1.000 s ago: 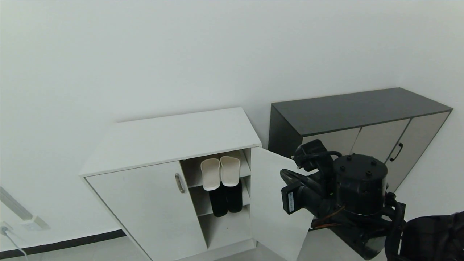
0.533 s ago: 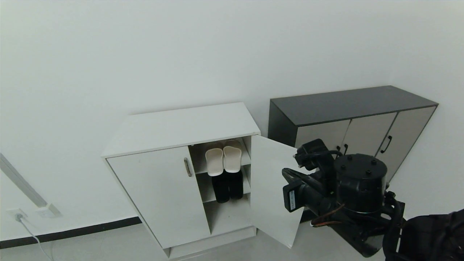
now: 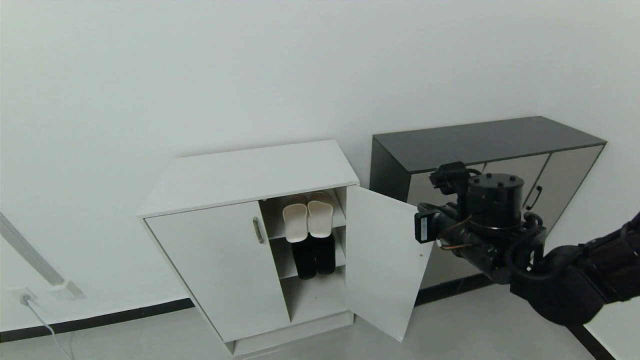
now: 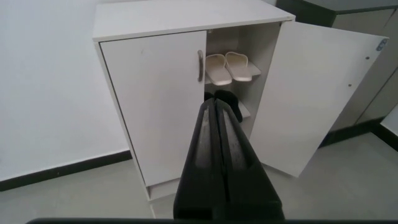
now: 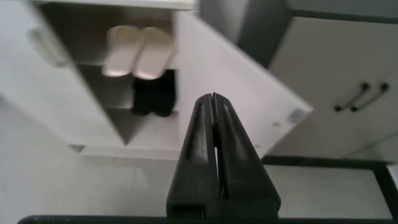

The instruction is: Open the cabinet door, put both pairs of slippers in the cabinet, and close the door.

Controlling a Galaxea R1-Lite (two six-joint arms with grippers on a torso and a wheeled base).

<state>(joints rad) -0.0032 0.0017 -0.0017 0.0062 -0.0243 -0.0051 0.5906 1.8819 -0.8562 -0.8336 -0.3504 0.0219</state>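
my right claw (image 5: 213, 99) is pinched shut and empty, near the free edge of the open cabinet door (image 3: 385, 255), on its inner side. the white slippers (image 3: 307, 220) and black slippers (image 3: 313, 257) sit shelved inside. my right arm looks nearer for the push.

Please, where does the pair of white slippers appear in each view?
Head view: the pair of white slippers on the upper shelf, above the black slippers.
Left wrist view: same pair, beside the open white cabinet door.
Right wrist view: same pair, beside that door.
Shared landmark: the open door.
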